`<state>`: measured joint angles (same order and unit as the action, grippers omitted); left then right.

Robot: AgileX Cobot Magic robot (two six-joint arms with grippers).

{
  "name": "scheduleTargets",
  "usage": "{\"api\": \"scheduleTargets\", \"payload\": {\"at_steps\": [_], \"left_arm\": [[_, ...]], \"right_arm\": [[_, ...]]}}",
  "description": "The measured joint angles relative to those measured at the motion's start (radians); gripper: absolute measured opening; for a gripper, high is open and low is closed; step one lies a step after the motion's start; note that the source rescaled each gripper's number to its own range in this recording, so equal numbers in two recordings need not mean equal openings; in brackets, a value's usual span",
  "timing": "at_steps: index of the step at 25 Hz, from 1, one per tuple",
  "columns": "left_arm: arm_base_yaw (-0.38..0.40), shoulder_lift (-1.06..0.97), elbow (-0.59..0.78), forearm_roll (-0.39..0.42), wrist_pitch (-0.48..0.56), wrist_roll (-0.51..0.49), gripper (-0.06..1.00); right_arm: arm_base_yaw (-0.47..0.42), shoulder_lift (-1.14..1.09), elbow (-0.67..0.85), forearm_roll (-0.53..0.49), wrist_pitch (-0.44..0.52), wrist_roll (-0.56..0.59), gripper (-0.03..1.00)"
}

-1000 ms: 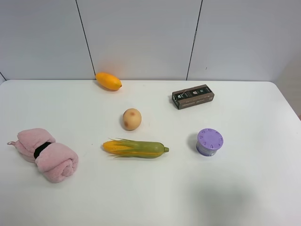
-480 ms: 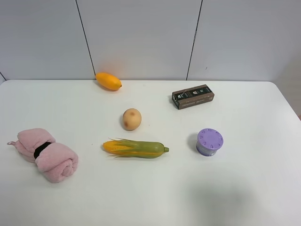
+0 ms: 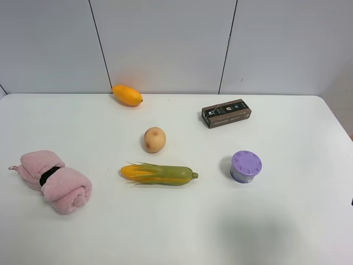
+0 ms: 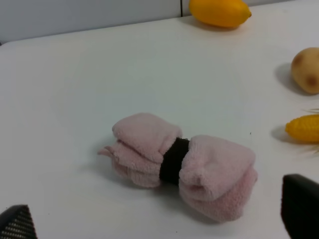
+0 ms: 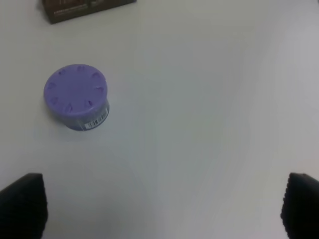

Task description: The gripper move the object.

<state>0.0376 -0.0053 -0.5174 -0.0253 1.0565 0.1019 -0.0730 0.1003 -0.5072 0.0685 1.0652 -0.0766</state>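
The corn cob (image 3: 159, 174) lies on its side near the middle of the white table (image 3: 287, 232), yellow-orange tip to the left, green end to the right. Only its yellow tip (image 4: 304, 128) shows in the left wrist view. My left gripper (image 4: 159, 221) is open and empty, with its dark fingertips (image 4: 300, 211) wide apart over a pink rolled towel (image 4: 182, 162), well left of the corn. My right gripper (image 5: 162, 206) is open and empty, its fingertips (image 5: 22, 204) wide apart over bare table near a purple round container (image 5: 77, 97). Neither arm shows in the exterior view, except a dark sliver (image 3: 351, 202) at its right edge.
A tan potato (image 3: 155, 139) sits just behind the corn. An orange mango (image 3: 127, 95) lies at the back by the wall. A brown box (image 3: 226, 112) is at the back right. The purple container (image 3: 246, 165) is right of the corn, and the pink towel (image 3: 54, 181) is at the left.
A small dark sliver has appeared at the right edge of the exterior view. The objects on the table have not moved.
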Motion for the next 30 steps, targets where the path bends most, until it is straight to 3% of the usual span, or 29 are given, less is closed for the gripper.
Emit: {"api": "scheduleTargets", "payload": {"at_steps": [6, 30], "left_arm": [[0.000, 0.000, 0.000, 0.000, 0.000, 0.000, 1.00], [0.000, 0.000, 0.000, 0.000, 0.000, 0.000, 1.00]], "right_arm": [[0.000, -0.103, 0.006, -0.022, 0.001, 0.029, 0.88], [0.000, -0.103, 0.007, -0.050, 0.001, 0.066, 0.88]]}}
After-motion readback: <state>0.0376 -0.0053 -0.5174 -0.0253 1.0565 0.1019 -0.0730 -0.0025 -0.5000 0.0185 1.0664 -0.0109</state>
